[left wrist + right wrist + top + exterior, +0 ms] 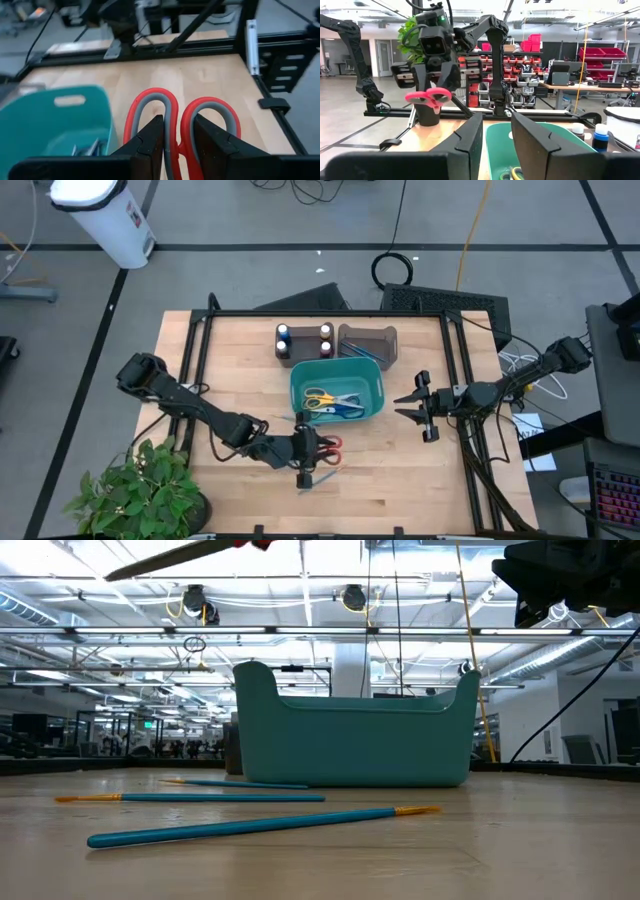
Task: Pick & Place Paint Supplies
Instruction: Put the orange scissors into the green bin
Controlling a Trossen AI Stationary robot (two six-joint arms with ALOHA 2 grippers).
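My left gripper (312,448) is near the table's front middle, shut on red-handled scissors (180,117). They also show in the right wrist view (428,97), and their blade (185,554) shows high in the low view. Three thin blue brushes (260,825) lie flat on the wood in front of the teal bin (335,390). That bin holds other scissors. Small paint bottles (283,338) stand in a brown holder behind the bin. My right gripper (417,408) hovers open right of the bin, holding nothing. My left gripper pinches the scissors between its two fingers at the inner sides of the two red handle loops (178,145), where they meet. The fingers come nearly level from the table's left. The scissors are lifted clear, with the loops pointing away from the gripper.
A brown tray (368,343) with blue brushes sits beside the bottles at the back. A potted plant (140,485) stands at the near left corner. A black frame rail (455,370) borders the table. Bare wood lies near the front right.
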